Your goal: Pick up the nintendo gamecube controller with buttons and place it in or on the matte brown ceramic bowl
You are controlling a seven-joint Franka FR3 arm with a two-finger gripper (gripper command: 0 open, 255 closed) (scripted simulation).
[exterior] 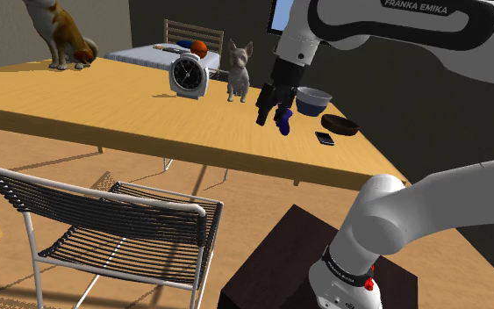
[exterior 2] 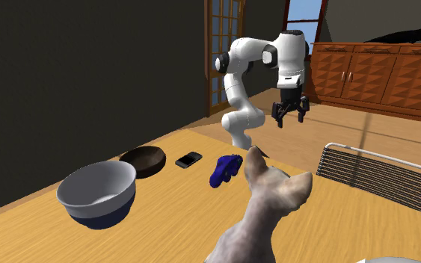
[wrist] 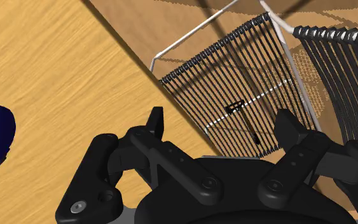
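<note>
Nearest in the shoulder view stands a wire-slat chair, then the edge of the wooden counter. Above that edge my gripper hangs released, its black fingers standing apart with nothing between them. The coming move turns on one relation. The blue GameCube controller lies flat on the counter, lower than the gripper and further in from the edge, toward the second exterior view's left. In the wrist view it sits out beyond one finger, well off the gap, so I judge I must carry the hand inward and then down. Its long axis seems to point roughly toward the arm's stand, so I expect to set the fingers across it. Just past the controller lies a black phone, then the dark brown bowl, near both but touching neither, and beyond that a larger pale bowl. Farther along the counter are an alarm clock and a grey cat figurine. The only writing I can read is "FRANKA EMIKA" on the arm; the clock's numerals are too small.
</note>
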